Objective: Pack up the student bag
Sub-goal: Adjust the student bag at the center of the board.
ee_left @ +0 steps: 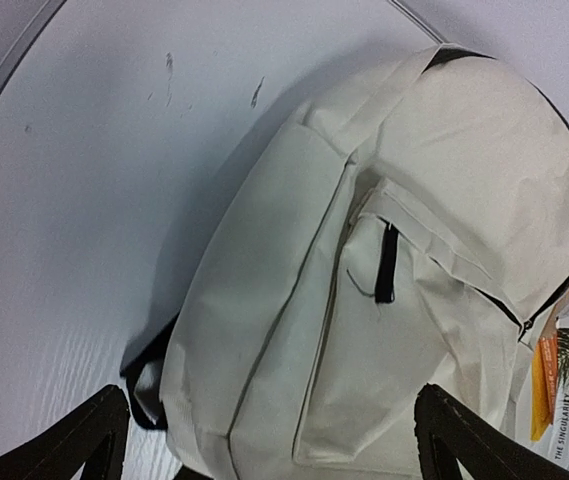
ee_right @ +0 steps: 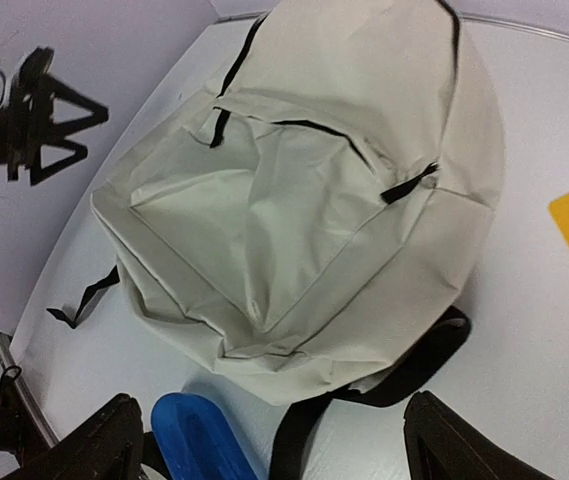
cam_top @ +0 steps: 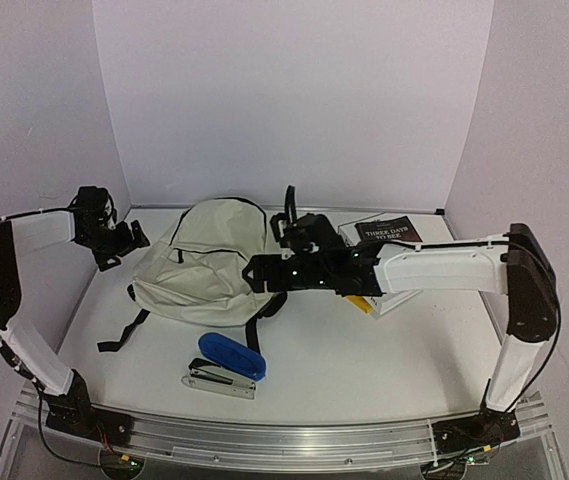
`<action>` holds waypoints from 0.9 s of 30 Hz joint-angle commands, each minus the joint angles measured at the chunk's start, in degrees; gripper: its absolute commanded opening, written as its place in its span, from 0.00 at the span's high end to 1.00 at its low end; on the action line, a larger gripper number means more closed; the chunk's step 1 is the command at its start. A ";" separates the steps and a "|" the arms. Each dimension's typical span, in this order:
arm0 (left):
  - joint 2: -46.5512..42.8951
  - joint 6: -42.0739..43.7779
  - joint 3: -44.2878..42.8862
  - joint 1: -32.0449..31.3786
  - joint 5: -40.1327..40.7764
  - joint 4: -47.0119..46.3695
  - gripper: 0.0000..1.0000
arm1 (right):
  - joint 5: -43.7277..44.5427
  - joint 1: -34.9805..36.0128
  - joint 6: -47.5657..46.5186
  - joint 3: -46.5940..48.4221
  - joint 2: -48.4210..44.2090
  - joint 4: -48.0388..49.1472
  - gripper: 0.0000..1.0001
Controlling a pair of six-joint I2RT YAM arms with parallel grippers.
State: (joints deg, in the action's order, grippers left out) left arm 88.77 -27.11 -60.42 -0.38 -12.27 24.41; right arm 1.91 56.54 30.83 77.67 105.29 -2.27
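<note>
Black fingers of the right hand were seen at the lower corners of its wrist view, spread wide, with nothing pinched between them. That hand was held in the air at the right side of the student bag. A black strap and the blue case lay just ahead of it, probably so that either the bag or the case could be reached with a short move. The left hand was likewise spread and empty. It was poised just off the bag's left side, apparently placed to steady or open the fabric from that flank.

The bag was laid flat, front upward, on the left half of the counter, with its top toward the back wall. Its zippers appeared to be drawn shut, so it was judged that an opening would have to be made before anything could be put in. The stapler was set nearer the front edge, close to the bag's bottom but apart from it. Books were stacked to the bag's right, partly hidden under the right arm, with something yellow beside them. Nothing was judged to have been packed yet.
</note>
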 commanded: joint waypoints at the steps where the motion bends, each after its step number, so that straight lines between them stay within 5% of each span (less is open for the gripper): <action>1: 10.02 8.75 -9.17 0.21 -0.01 0.15 0.00 | 1.33 1.74 0.36 7.49 5.95 -0.97 0.12; 12: 20.27 8.03 -11.30 0.21 -8.21 -1.38 0.05 | 1.17 2.00 7.42 11.14 16.06 -2.68 0.13; 21: 17.24 5.22 -3.45 0.21 -18.11 -1.69 0.66 | 3.37 0.77 6.14 15.09 20.14 -2.74 0.50; 27: 8.54 3.89 4.25 -2.33 -28.76 -5.84 0.74 | 4.83 -4.90 4.80 9.84 17.23 -2.65 0.57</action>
State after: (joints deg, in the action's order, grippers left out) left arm 104.27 -21.68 -59.70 0.29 -30.25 19.50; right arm 3.97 55.98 37.07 89.79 124.86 -5.71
